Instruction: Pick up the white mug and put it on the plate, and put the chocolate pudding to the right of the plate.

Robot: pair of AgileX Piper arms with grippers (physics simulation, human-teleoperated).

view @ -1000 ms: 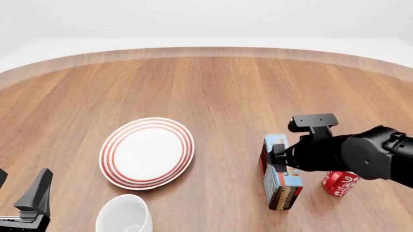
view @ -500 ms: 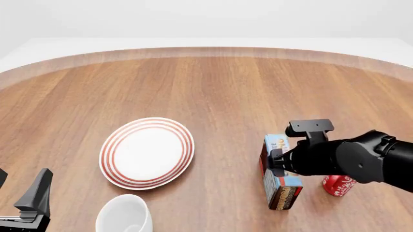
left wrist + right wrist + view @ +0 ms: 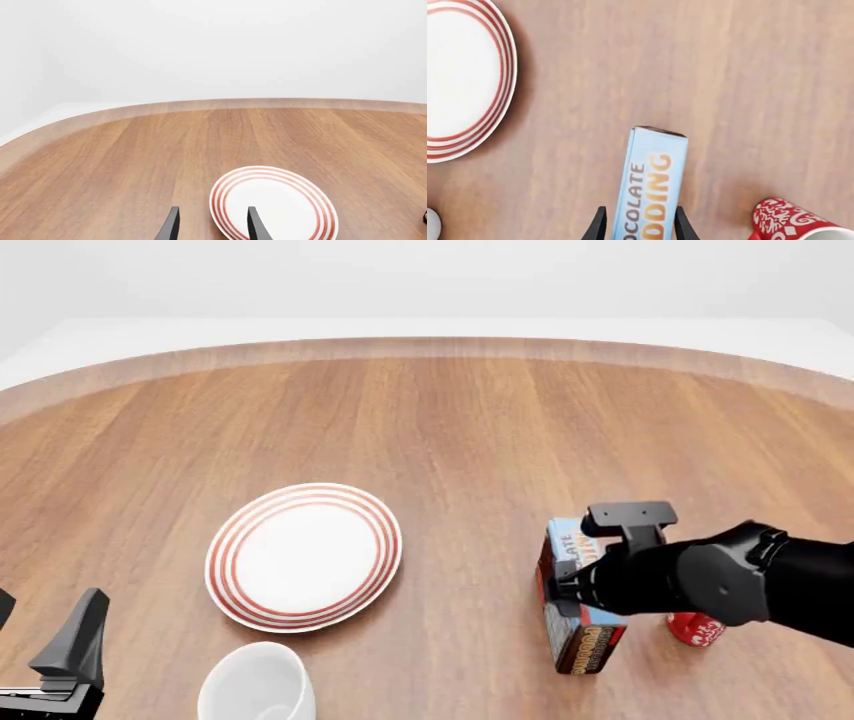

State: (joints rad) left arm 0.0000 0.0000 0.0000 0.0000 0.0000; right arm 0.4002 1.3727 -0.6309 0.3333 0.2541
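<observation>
The chocolate pudding (image 3: 650,185) lies flat with its light-blue face up, right of the plate (image 3: 304,556), which is white with red rings. My right gripper (image 3: 639,230) is open and points down, one finger on each long side of the box. In the front view the right arm (image 3: 694,580) covers part of the box (image 3: 577,625). The white mug (image 3: 256,683) stands upright just in front of the plate. My left gripper (image 3: 40,635) is open at the near left, apart from the mug, and the left wrist view looks over the plate (image 3: 273,205).
A red mug with white swirls (image 3: 694,628) lies just right of the pudding box, close to the right arm; it also shows in the right wrist view (image 3: 794,222). The round wooden table's far edge (image 3: 427,345) curves across the back.
The right arm has come down and slightly nearer, bringing its open fingers around the pudding box. The left arm, plate and mugs have not moved.
</observation>
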